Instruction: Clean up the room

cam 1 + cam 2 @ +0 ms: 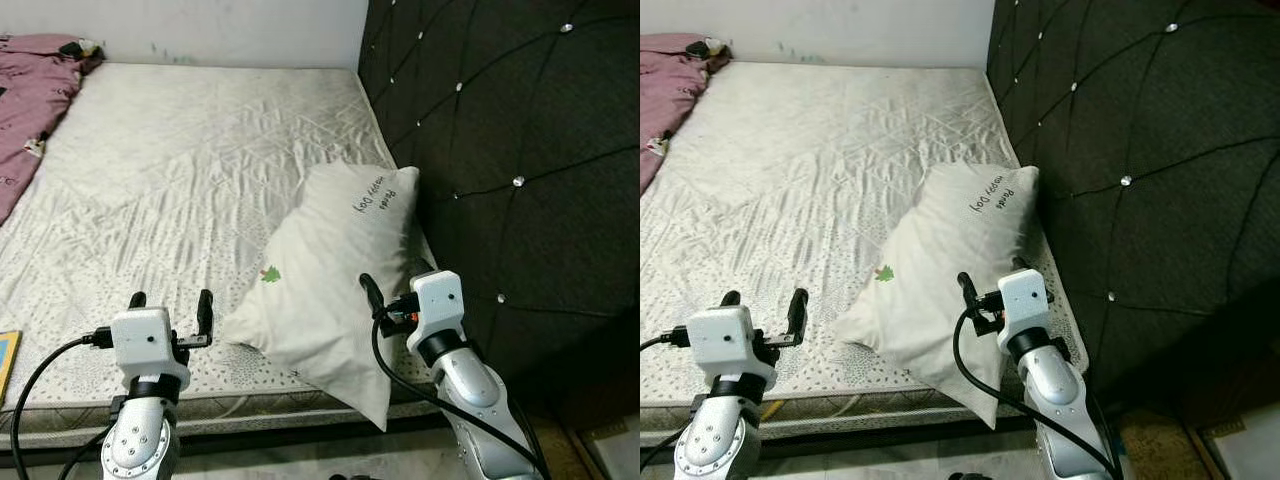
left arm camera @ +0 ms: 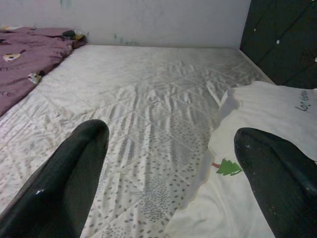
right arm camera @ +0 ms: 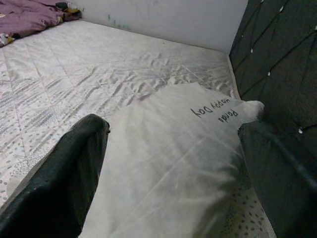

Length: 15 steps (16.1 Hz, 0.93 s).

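Beside the dark tufted headboard (image 1: pixel 520 150): close right gripper (image 1: pixel 397 292), fingers apart, squarely across white printed pillow (image 1: pixel 330 280); keep spread left gripper (image 1: pixel 170 307) clear.

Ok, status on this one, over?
Left gripper open over mattress. Right gripper open, hovering at pillow. Purple blanket far corner, nothing blocking.

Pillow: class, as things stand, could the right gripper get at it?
Probably yes. The right gripper hangs open at the pillow's near end, left finger over it, right finger by its right edge, nothing between.
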Tool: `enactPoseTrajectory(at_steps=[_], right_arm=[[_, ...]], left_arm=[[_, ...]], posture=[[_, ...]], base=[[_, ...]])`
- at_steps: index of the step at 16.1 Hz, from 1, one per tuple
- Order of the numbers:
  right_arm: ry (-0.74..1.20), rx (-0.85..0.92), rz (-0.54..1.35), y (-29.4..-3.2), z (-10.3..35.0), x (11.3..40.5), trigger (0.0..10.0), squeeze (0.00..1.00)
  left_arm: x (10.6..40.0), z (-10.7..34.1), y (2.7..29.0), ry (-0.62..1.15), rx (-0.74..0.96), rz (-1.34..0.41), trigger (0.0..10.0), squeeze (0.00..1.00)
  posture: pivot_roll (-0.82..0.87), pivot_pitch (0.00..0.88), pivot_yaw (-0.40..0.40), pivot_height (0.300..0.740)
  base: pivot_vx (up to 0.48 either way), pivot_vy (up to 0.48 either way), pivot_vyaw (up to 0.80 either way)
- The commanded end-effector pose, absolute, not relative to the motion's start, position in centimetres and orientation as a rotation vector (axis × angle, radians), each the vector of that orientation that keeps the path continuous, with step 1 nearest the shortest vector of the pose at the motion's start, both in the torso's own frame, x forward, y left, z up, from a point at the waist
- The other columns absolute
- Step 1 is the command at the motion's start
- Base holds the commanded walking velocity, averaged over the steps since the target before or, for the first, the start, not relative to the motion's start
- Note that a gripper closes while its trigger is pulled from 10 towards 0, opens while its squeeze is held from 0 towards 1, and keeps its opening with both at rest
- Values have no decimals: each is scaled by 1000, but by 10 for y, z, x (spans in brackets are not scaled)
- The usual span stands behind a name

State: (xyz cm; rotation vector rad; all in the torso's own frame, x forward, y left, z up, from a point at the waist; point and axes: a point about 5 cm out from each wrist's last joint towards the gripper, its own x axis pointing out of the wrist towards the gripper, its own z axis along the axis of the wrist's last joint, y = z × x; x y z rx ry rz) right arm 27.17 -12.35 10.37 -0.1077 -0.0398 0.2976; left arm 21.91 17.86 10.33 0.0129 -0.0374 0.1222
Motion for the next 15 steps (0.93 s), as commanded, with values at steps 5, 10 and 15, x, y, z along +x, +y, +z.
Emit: enactPoseTrajectory(at_steps=[5,10,15], right_arm=[[-46,-100,232,-127,106,274,10000,0],[-56,-114,168,-137,106,271,10000,0],[-67,-121,179,-135,109,278,10000,0]], left_arm=[[231,104,171,-32,12,70,10000,0],[250,107,163,-44,16,-1,10000,0],[250,105,159,-49,5,-5,10000,0]], posture=[[20,118,-6,740],[-25,105,47,740],[-15,100,25,740]], base=[[0,0,0],[0,0,0],[0,0,0]])
